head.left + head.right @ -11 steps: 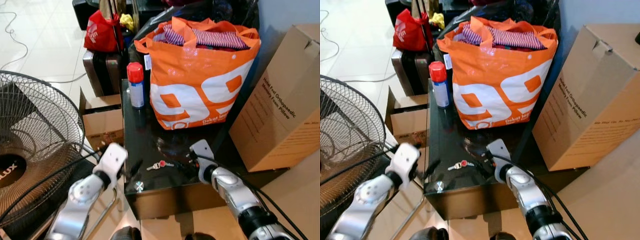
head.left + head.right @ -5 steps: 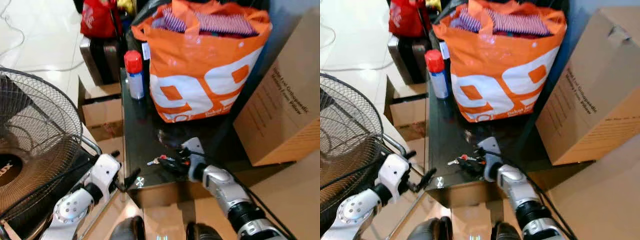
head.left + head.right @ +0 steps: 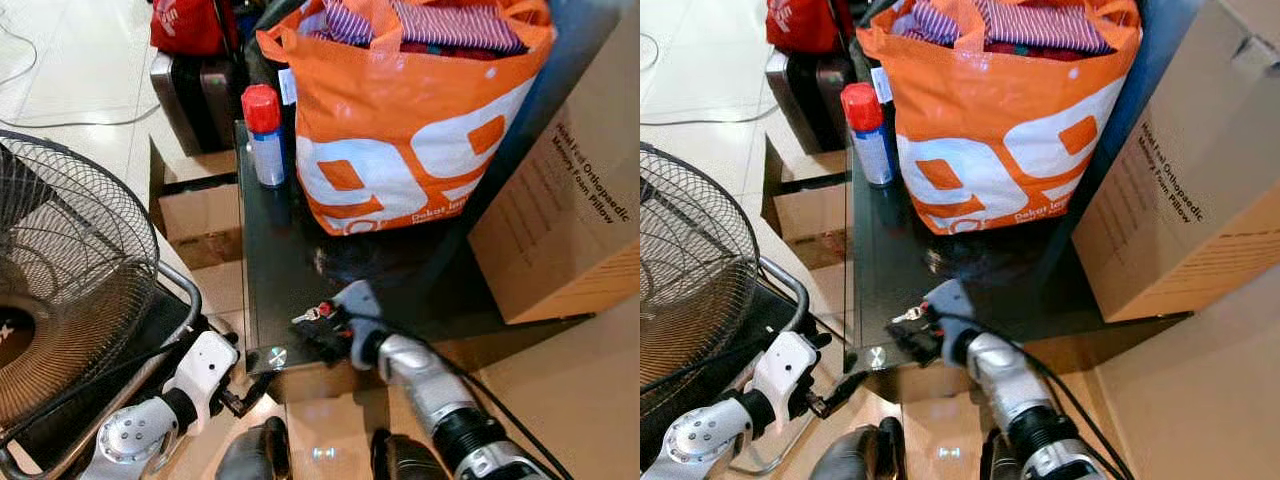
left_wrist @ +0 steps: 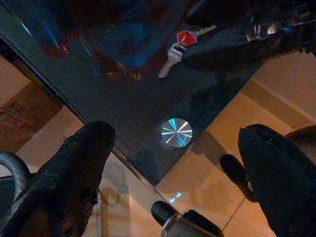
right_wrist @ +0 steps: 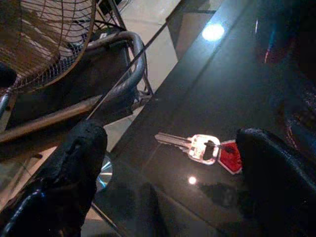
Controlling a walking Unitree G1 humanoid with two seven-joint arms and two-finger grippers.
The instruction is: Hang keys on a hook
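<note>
On the black glass table (image 3: pixel 275 270), near its front edge, we see this:
Keys: small silver keys with a red tag (image 5: pixel 207 148) lie flat on the glass.
Right gripper (image 5: pixel 168 163): its fingers are spread on both sides of the keys, not touching them.
Left gripper (image 3: pixel 245 390): spread too, beside the table's front corner.
Behind: an orange printed shopping bag (image 3: pixel 400 130) and a red-capped spray can (image 3: pixel 264 135).

"99" on orange bag (image 3: pixel 400 150), "Orthopaedic" on box (image 3: pixel 570 190)
</note>
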